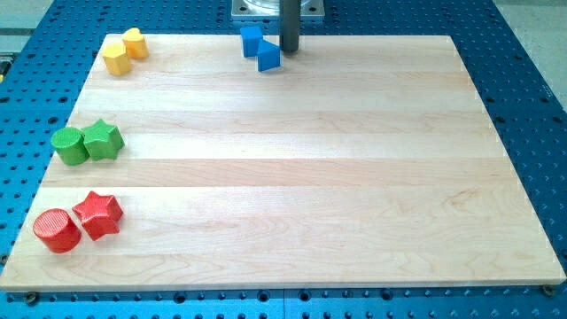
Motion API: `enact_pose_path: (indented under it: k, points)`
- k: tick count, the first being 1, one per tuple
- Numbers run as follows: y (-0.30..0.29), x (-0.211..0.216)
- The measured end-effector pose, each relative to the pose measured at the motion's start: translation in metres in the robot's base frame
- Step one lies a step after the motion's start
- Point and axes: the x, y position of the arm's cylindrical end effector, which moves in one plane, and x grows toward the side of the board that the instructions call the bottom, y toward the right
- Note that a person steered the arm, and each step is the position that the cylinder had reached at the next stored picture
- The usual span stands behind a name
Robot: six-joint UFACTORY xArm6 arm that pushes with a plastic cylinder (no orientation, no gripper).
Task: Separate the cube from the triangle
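A blue cube and a blue triangle sit close together at the view's top, near the board's far edge. The triangle lies just below and right of the cube, touching or nearly touching it. My tip is the lower end of a dark rod coming down from the view's top. It stands just right of the triangle and right of the cube.
Two yellow blocks sit at the top left corner. A green cylinder and a green star sit at the left edge. A red cylinder and a red star sit at the bottom left. The wooden board lies on a blue perforated table.
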Motion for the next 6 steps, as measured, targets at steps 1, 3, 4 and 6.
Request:
enact_pose_path:
  k: [1,3,4,6]
  points:
    - [-0.043,0.001]
    - [-0.052,-0.022]
    - [-0.110,-0.013]
    - [-0.046,-0.010]
